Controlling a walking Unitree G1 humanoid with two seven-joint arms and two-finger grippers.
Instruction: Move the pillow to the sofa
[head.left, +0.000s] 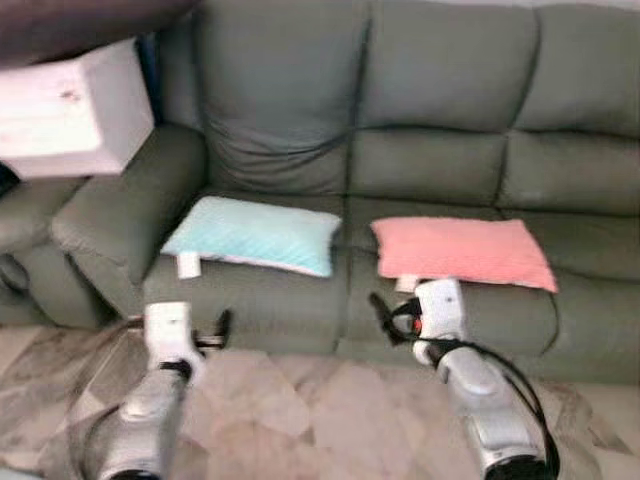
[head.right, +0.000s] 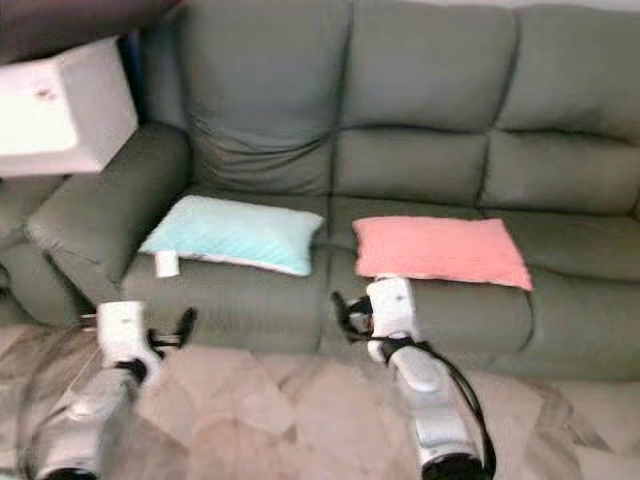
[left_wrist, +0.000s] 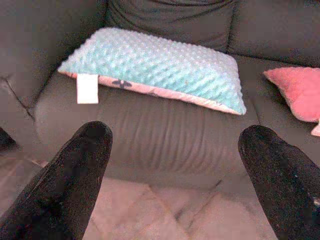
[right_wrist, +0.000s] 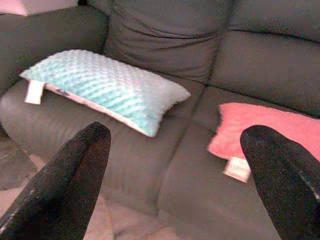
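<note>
A light blue pillow (head.left: 255, 234) with a white tag lies flat on the left seat of the grey-green sofa (head.left: 440, 70). A pink pillow (head.left: 462, 252) lies flat on the middle seat beside it. My left gripper (left_wrist: 175, 135) hovers over the floor in front of the blue pillow's seat, open and holding nothing. My right gripper (right_wrist: 175, 132) stands just before the seat edge, below the near left corner of the pink pillow. It is open as well and touches neither pillow.
The sofa's left armrest (head.left: 130, 200) rises beside the blue pillow. A white box-like block (head.left: 70, 110) sits above it at the upper left. Another grey seat (head.left: 20, 230) stands at the far left. Marble floor tiles (head.left: 300, 400) run along the sofa front.
</note>
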